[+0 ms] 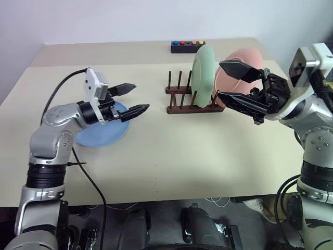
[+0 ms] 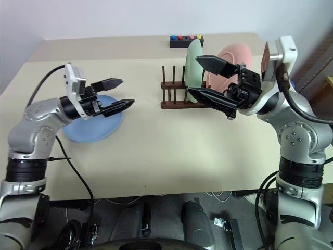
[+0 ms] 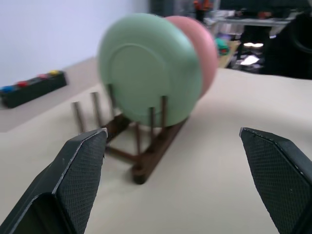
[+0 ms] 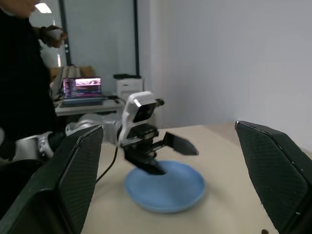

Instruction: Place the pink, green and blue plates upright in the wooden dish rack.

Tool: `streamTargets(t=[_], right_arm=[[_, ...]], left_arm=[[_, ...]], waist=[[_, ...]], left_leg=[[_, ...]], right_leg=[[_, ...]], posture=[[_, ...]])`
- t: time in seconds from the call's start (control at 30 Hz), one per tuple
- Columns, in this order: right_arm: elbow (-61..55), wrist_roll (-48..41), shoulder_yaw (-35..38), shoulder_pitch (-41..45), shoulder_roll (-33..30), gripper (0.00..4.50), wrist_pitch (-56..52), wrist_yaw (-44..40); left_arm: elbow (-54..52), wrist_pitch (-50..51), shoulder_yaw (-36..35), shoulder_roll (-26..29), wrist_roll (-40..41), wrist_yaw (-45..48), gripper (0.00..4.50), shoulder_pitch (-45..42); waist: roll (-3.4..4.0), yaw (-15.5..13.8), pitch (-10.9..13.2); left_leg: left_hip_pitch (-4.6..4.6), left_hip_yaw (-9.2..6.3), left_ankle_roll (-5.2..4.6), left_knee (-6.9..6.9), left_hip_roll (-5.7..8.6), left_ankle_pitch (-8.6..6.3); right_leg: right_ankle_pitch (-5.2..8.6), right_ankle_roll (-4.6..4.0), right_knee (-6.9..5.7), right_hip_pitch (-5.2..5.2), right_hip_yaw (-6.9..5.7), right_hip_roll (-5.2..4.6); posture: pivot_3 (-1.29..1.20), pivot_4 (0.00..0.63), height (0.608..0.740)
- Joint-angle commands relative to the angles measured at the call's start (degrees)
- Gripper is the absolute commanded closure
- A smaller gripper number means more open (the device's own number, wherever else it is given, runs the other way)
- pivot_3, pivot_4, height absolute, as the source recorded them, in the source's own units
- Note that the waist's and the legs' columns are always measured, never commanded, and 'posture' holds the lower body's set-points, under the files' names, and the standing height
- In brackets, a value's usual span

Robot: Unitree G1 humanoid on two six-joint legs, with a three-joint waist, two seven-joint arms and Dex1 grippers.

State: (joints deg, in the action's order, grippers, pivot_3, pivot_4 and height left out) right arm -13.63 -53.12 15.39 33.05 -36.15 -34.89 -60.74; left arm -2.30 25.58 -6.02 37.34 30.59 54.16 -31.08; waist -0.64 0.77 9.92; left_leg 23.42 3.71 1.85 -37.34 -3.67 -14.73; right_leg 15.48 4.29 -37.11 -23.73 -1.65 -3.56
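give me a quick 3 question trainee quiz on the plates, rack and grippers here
1. True or false: the blue plate stands upright in the wooden dish rack.
2. Multiple choice: which plates are in the rack? A) green plate and pink plate B) blue and pink C) all three
3. Fill in: the left gripper hovers over the ____ plate, and both it and the right gripper are ____.

Key
1. False; it lies flat on the table.
2. A
3. blue; open and empty
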Motion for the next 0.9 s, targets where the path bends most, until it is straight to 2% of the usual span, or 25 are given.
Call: streamTargets(t=[0.03, 0.23, 0.37, 0.53, 0.6, 0.73, 0.9], right_arm=[[0.09, 2.54, -1.57, -1.14, -0.42, 0.07, 2.71, -1.60], [1.75, 3.65, -2.71, -2.10, 0.34, 0.07, 4.19, -2.22], [2.88, 4.84, -3.40, -2.05, 0.29, 0.07, 5.23, -3.05], [3.13, 5.28, -3.75, -2.21, 0.59, 0.07, 5.52, -3.08], [3.27, 5.57, -3.92, -2.29, 0.48, 0.07, 5.56, -3.15], [3.44, 5.50, -4.03, -2.03, 0.43, 0.07, 5.24, -2.97], [3.66, 6.01, -4.40, -2.34, 0.82, 0.07, 5.61, -2.65]], left_arm=[[0.46, -1.32, -2.67, 1.74, -2.38, -2.48, 0.00, 1.16], [0.71, 4.43, -6.94, 8.85, -3.21, -5.24, 0.00, 2.98], [5.53, 9.40, -8.00, 14.78, -5.95, -7.64, 0.00, 1.92], [11.49, 15.28, -8.23, 15.19, -7.33, -12.69, 0.00, 0.11], [14.95, 21.17, -8.34, 15.28, -7.11, -15.29, 0.00, -2.11], [21.44, 24.99, -6.55, 17.43, -8.56, -14.54, 0.00, -5.46], [35.67, 28.91, 2.28, 20.22, -13.12, -7.32, 0.00, -18.74]], waist=[[0.00, -0.08, 0.00], [-0.08, -0.09, 0.05], [-0.09, -0.09, 0.05], [-0.10, -0.13, 0.05], [-0.12, -0.22, 0.05], [-0.15, -0.16, 0.06], [-0.27, -0.19, 0.06]], left_leg=[[0.00, 0.00, 0.00, 0.00, 0.00, 0.00], [0.02, 0.01, 0.00, 0.01, -0.01, 0.00], [0.01, 0.01, 0.00, 0.01, -0.01, 0.00], [0.01, 0.02, 0.00, 0.01, -0.01, 0.00], [0.02, 0.03, 0.00, 0.00, -0.01, 0.00], [0.02, 0.02, 0.00, 0.00, -0.01, 0.00], [0.02, 0.01, 0.02, -0.01, 0.00, 0.01]], right_leg=[[0.00, 0.00, 0.00, 0.00, 0.00, 0.00], [0.00, 0.00, 0.00, -0.02, 0.00, -0.01], [0.00, 0.00, 0.00, -0.02, -0.01, -0.01], [0.00, 0.00, -0.01, -0.02, -0.02, -0.01], [0.00, 0.00, -0.01, -0.02, -0.02, -0.02], [0.00, 0.00, -0.02, -0.03, -0.04, -0.01], [0.00, 0.00, -0.08, -0.05, -0.07, 0.02]], posture=[[0.00, 0.150, 0.740], [0.00, 0.150, 0.740], [0.00, 0.150, 0.740], [0.00, 0.150, 0.740], [0.00, 0.150, 0.740], [0.00, 0.150, 0.740], [0.00, 0.150, 0.740]])
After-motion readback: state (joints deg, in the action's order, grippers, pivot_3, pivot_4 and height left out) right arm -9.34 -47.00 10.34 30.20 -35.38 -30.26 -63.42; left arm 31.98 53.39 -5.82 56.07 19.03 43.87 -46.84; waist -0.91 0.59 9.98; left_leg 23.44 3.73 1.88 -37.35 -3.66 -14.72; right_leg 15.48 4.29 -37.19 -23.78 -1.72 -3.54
